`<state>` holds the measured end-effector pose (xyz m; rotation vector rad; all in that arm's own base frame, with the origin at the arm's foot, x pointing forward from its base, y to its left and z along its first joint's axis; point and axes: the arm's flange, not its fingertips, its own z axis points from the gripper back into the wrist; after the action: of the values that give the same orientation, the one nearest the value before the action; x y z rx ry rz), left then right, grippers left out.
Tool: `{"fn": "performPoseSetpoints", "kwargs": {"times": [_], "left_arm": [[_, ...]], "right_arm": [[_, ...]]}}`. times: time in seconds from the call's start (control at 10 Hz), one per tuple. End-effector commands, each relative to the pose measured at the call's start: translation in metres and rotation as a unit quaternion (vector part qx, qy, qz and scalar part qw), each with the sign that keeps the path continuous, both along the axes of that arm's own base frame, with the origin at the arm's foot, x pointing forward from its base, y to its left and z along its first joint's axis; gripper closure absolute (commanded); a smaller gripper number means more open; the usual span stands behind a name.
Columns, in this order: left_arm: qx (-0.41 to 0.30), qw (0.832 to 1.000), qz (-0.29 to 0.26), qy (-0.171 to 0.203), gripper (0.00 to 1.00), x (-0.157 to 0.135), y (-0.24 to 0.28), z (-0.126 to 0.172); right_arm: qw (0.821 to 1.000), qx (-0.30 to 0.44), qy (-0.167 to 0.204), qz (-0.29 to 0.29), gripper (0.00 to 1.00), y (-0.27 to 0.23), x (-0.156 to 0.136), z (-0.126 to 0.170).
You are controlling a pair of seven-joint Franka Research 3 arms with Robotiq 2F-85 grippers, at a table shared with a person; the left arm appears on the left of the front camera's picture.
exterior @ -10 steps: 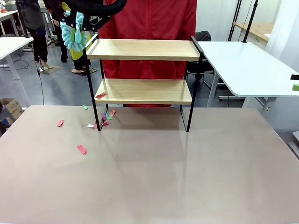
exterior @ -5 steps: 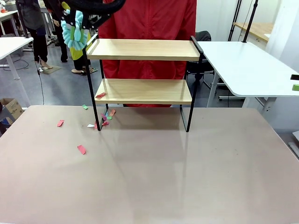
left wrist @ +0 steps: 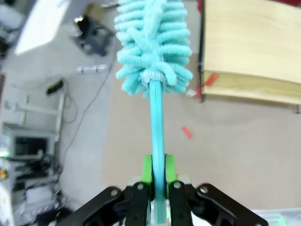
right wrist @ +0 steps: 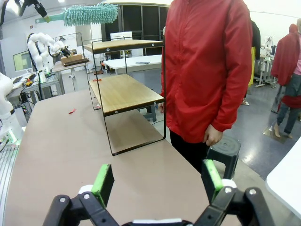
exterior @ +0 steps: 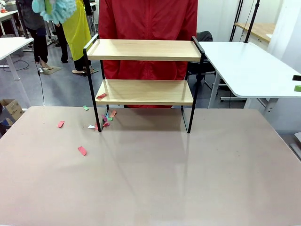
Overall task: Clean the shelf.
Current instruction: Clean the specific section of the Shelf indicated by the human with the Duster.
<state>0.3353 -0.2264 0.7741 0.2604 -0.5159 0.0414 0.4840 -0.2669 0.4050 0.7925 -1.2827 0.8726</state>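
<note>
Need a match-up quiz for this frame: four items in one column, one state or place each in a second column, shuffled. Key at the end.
Column 1
1. left gripper
2. right gripper
3. red paper scrap
4. shelf upper board

Column 2
A. bare, nothing lying on it
B. open, holding nothing
C. shut on the handle of the duster
D. lying at the left end of the lower board

Pairs: 1-C, 2-B, 3-D, 4-A
</note>
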Motion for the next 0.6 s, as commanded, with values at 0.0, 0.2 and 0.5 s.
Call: {"fn": "performPoseSetpoints", "kwargs": {"times": [0.0,0.2,0.5], "left_arm": [[-0.064,0.993,-0.096,-0.029,0.87,-0.019,0.034,-0.025],[-0.088,0.98,-0.174,-0.038,0.87,-0.022,0.046,-0.026],[-0.119,0.939,-0.32,-0.037,0.87,-0.019,0.063,-0.03]], "right_arm": [[1.0,-0.002,-0.003,0.001,0.0,0.002,0.0,0.004],[1.0,-0.002,-0.003,0.001,0.0,0.002,0.0,0.004],[1.0,-0.002,-0.003,0.001,0.0,0.002,0.0,0.004]]}}
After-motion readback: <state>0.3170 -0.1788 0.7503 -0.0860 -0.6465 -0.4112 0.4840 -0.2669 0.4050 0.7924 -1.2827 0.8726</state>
